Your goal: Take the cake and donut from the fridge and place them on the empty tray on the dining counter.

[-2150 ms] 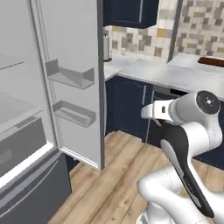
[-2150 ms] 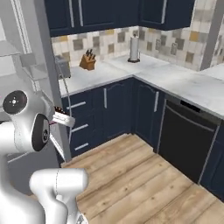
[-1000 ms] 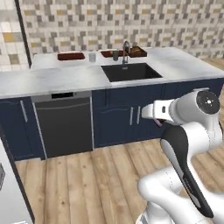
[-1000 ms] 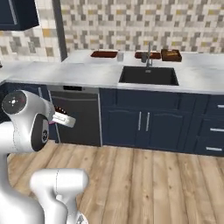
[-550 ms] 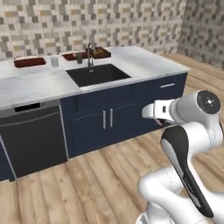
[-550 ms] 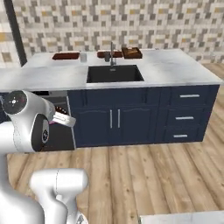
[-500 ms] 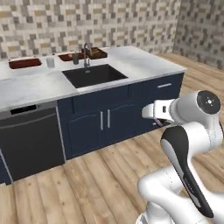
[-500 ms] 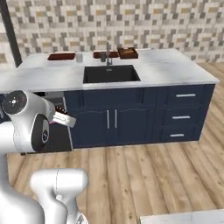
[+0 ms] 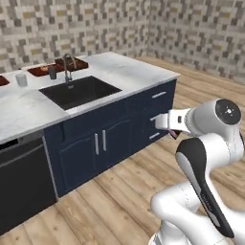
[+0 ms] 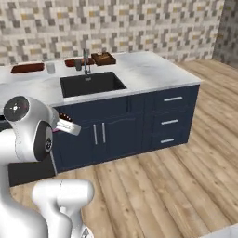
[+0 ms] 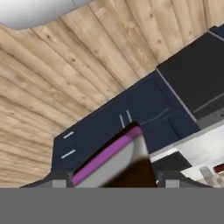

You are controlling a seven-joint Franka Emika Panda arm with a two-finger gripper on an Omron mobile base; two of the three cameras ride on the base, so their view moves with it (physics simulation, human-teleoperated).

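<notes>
The counter [image 10: 148, 69] runs across at 12 o'clock in both base views, white marble on a navy base, with the black sink [image 10: 90, 83] sunk in its middle. Beyond the sink's far left corner lies a flat reddish-brown tray [image 10: 28, 68], its long axis lying along the counter; I judge it the bare one, though a second reddish tray [image 10: 74, 62] and a brown boxy thing [image 10: 103, 58] sit behind the faucet [image 10: 85, 60], and all three are too small to tell which carries food. The gripper [image 10: 56, 131] hangs in front of the cabinet doors, below the counter edge, so the tray lies at about 11 o'clock from it, up and across the whole marble top. In the hand view its jaws stand wide and pinch a thing with a dark brown body and a thin magenta band, most likely the cake [image 11: 109, 159]. Its outline is cut off at the bottom, so the donut cannot be ruled out. The fingertips themselves are barely visible.
</notes>
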